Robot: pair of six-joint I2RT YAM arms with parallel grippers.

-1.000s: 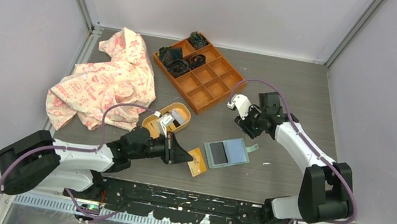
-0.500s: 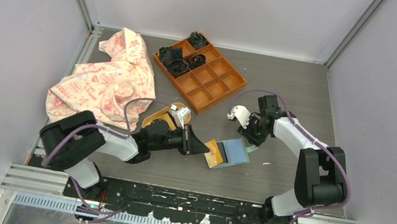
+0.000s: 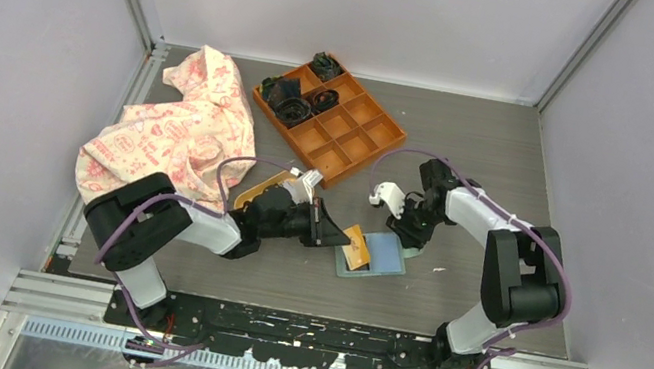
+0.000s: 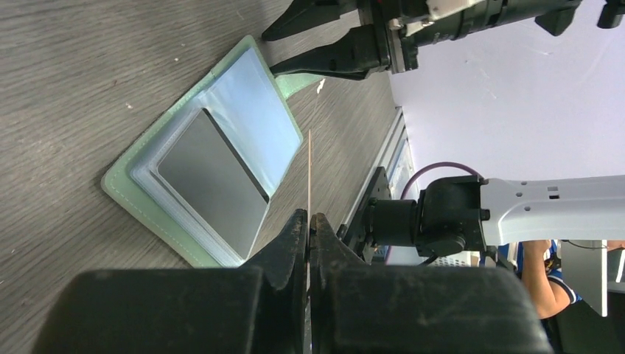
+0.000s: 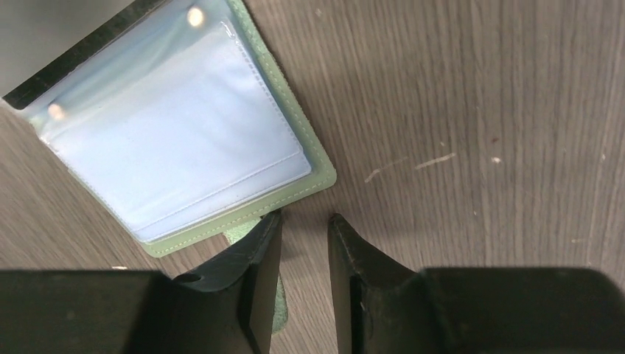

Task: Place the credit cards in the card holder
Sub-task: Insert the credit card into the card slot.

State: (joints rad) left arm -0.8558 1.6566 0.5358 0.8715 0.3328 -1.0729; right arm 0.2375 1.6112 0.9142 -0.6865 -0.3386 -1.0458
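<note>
L claw (image 4: 308, 221) pinches card (image 4: 309, 169) edge-on: flatten it, slide into holder (image 4: 254, 110) pocket. R claw (image 5: 304, 218), slightly spread, empty: pin holder.

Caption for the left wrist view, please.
Left gripper pinches a credit card edge-on at the open card holder, a dark card already in its sleeve; right gripper beyond.

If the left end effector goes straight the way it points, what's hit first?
Probably the open card holder: the orange card pinched in the left end effector points at its blue page. Height over it is unclear.
</note>
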